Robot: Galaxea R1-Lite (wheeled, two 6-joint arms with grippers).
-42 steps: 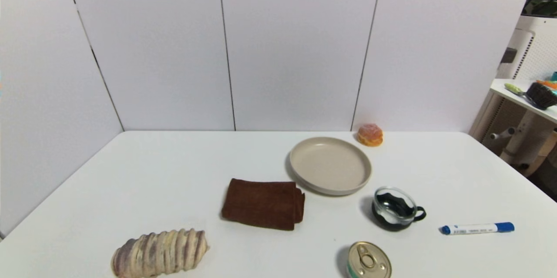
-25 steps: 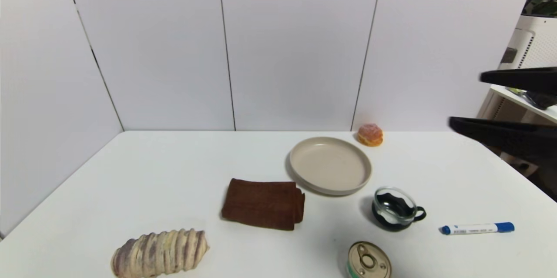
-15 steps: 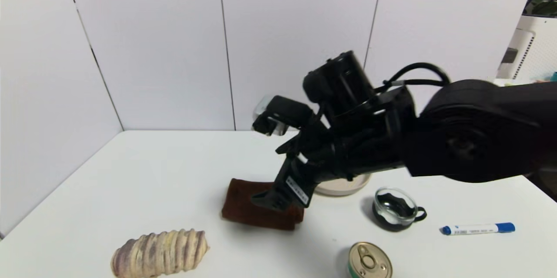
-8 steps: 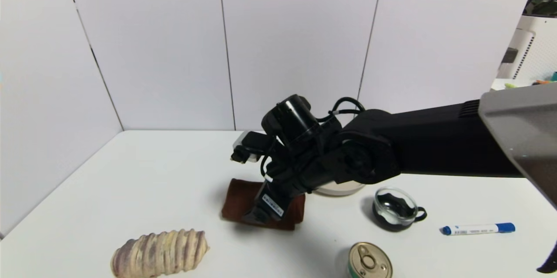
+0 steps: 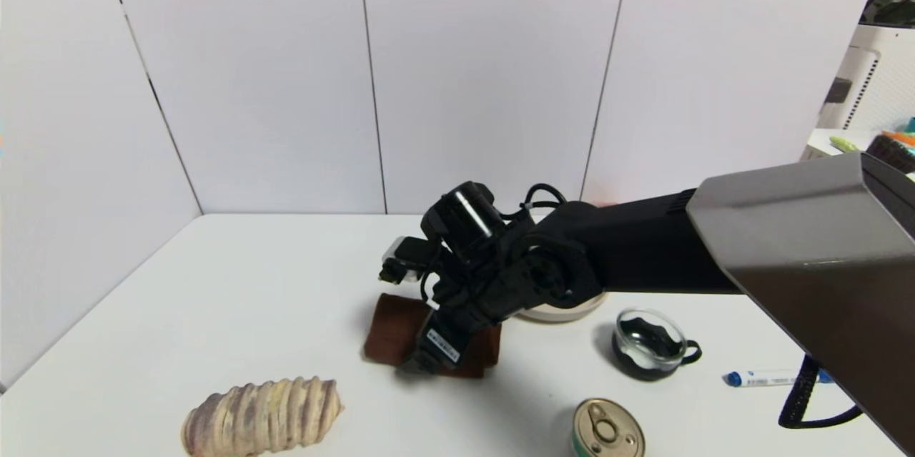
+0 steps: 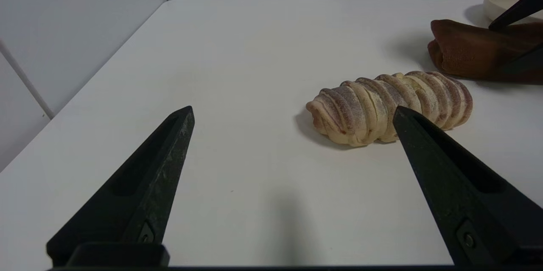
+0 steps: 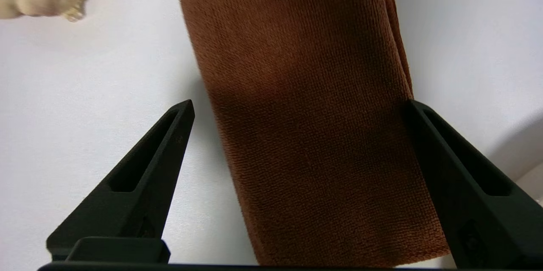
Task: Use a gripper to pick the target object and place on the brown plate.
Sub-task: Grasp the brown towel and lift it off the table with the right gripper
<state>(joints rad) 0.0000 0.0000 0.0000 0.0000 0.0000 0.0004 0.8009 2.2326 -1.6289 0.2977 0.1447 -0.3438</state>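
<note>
L gripper [image 6: 292, 114] idle, fingers spread, low over table [image 5: 236, 278] by ribbed roll [image 5: 261, 415], well off from towel [image 5: 389, 325]. Towel lies just L of brown plate [image 5: 565, 310], long axis across table. R gripper [image 7: 297, 110] directly above it, fingers apart and straddling short width, nothing held. R arm nearer. Plate mostly hidden behind R arm; fingertip contact w/ cloth unclear.

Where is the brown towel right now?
The brown towel lies flat on the white table, near the middle in the head view, just left of the beige plate, with the open right gripper straddling it.
</note>
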